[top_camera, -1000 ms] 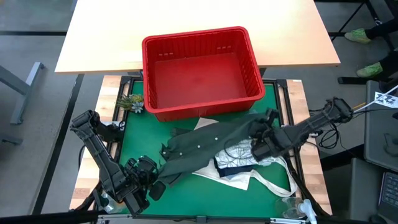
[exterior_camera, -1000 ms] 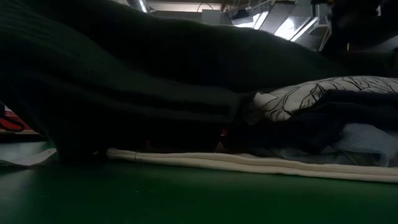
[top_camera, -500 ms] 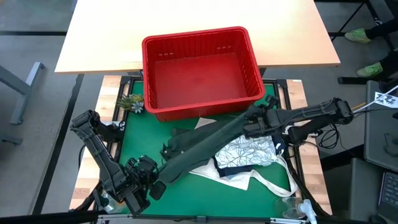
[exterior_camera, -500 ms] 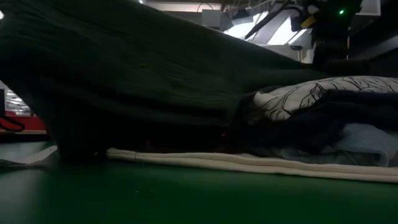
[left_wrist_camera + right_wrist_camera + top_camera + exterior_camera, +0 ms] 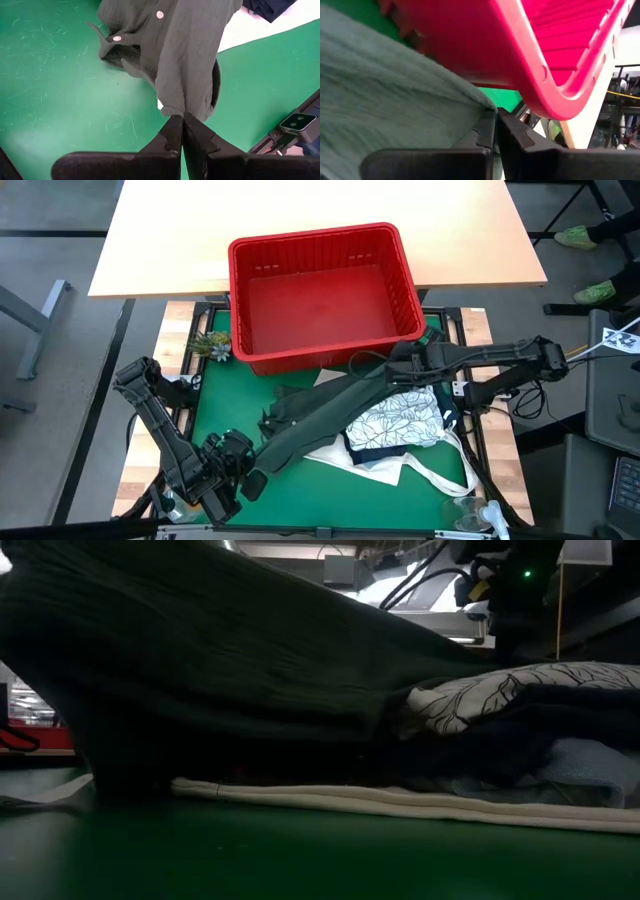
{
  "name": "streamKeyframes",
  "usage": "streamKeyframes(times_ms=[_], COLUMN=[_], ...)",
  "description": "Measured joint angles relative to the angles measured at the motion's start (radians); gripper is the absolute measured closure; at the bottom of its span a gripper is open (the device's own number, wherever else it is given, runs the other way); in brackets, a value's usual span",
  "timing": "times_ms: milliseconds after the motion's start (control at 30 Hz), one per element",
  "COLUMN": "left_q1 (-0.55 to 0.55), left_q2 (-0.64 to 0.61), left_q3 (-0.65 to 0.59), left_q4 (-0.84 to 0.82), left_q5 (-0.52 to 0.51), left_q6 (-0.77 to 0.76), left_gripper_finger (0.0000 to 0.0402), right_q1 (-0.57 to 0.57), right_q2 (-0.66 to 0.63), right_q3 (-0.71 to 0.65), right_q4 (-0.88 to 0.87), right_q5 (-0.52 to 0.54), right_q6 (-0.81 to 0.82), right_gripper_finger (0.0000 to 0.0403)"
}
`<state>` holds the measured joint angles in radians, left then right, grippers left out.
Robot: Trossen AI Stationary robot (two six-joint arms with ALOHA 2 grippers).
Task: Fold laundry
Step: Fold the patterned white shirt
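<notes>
Green shirt (image 5: 330,408) stretched across mat from 7 to 2 o'clock. Left gripper (image 5: 182,120) pinches its lower end; right gripper (image 5: 496,114) pinches upper end beside red basket (image 5: 320,290).

A lab: green mat (image 5: 215,400) on a framed robot bench, ceiling lights (image 5: 460,585).

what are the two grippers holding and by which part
Both hold the dark olive green shirt: the left gripper pinches one end's hem, the right gripper the opposite end's edge beside the red basket.
</notes>
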<state>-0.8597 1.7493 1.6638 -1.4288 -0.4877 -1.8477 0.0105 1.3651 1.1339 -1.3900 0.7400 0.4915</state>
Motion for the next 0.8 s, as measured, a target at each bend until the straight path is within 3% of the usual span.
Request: streamKeyframes(times_ms=[200, 533, 800], left_q1=[0.000, 0.000, 0.000], left_q2=[0.000, 0.000, 0.000], left_q3=[0.000, 0.000, 0.000], left_q4=[0.000, 0.000, 0.000], left_q5=[0.000, 0.000, -0.001], left_q6=[0.000, 0.000, 0.000], left_gripper_finger=[0.0401, 0.0401, 0.0401], right_q1=[0.000, 0.002, 0.002], right_q2=[0.000, 0.000, 0.000], right_q3=[0.000, 0.000, 0.000], right_q4=[0.003, -0.013, -0.079], right_q5=[-0.012, 0.001, -0.284], right_q6=[-0.011, -0.045, -0.145], right_gripper_finger=[0.0374, 0.0259, 0.0242])
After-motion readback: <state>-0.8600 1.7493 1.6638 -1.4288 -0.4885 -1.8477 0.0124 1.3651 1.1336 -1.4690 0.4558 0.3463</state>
